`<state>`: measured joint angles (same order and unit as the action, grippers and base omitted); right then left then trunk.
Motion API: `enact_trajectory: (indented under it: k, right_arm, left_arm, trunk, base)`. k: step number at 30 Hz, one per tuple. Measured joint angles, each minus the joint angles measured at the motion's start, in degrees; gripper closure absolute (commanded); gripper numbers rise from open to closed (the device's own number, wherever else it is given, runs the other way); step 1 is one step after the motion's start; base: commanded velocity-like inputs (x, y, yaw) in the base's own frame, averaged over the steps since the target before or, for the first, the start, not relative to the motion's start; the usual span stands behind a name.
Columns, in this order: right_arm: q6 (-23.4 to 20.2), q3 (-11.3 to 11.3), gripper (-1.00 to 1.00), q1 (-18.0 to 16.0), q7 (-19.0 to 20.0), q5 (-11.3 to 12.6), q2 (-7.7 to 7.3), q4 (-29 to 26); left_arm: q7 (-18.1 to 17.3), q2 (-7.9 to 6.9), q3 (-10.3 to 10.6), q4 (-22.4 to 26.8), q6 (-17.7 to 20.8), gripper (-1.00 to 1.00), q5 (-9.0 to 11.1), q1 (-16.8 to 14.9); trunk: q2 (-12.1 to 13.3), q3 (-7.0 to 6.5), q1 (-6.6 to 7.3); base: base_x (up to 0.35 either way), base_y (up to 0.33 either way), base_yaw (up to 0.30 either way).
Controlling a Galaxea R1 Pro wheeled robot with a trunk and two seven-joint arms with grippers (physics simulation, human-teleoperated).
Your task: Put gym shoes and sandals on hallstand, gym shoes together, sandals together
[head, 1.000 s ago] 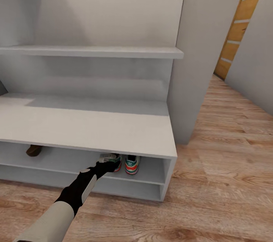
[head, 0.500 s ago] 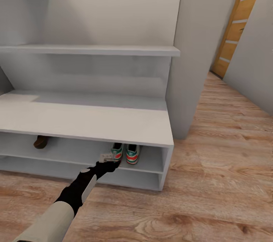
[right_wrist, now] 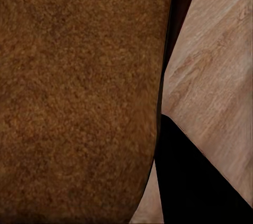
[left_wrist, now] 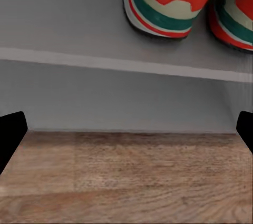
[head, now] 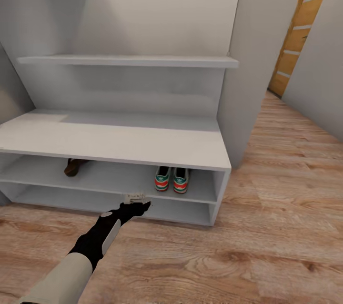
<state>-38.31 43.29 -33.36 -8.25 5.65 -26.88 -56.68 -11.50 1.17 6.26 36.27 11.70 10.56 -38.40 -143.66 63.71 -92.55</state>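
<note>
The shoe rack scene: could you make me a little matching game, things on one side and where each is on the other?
Things:
1. gym shoes
2. sandal on the rack
3. left gripper
4. wooden door

Places:
A. far right, down the corridor
B. left part of the hallstand's upper open shelf
C. side by side, right part of that same shelf
D. just outside the rack's front, over the corridor floor

Pairs: 1-C, 2-B, 3-D, 4-A

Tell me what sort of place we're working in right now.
Most likely a home corridor or entryway: a pale grey hallstand holding a pair of gym shoes on its upper open shelf, wood-plank floor, and a wooden door down the passage.
</note>
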Motion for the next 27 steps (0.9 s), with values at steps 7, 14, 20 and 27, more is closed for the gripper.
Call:
enact_trajectory:
  k: [7, 14, 20, 27]
  right_arm:
    - [0.05, 0.02, 1.00, 0.00, 0.00, -0.01, 0.00, 0.01]
    - [0.32, 0.08, 1.00, 0.00, 0.00, -0.01, 0.00, 0.01]
    - [0.07, 0.75, 1.00, 0.00, -0.09, 0.04, 0.00, -0.14]
    - [0.06, 1.21, 1.00, 0.00, -0.09, 0.08, 0.00, -0.17]
  left_arm:
    - [-0.14, -2.84, -0.69, 2.93, -0.04, -1.00, 0.11, -0.01]
    - [-0.09, -3.73, -0.81, 7.41, 0.22, -1.00, 0.00, 0.02]
    - [-0.12, -3.87, -0.82, 7.35, 0.09, -1.00, 0.00, 0.10]
    - [-0.13, -3.82, -0.74, 7.33, 0.03, -1.00, 0.00, 0.13]
  trunk:
    - [0.00, 0.00, 0.00]
    - [0.00, 0.00, 0.00]
    - [0.00, 0.00, -0.01]
    - [0.00, 0.00, 0.00]
  base:
    - [-0.144, 0.292, 0.000]
    - [-0.143, 0.293, 0.000]
    - [-0.208, 0.269, 0.000]
    - [-0.184, 0.274, 0.000]
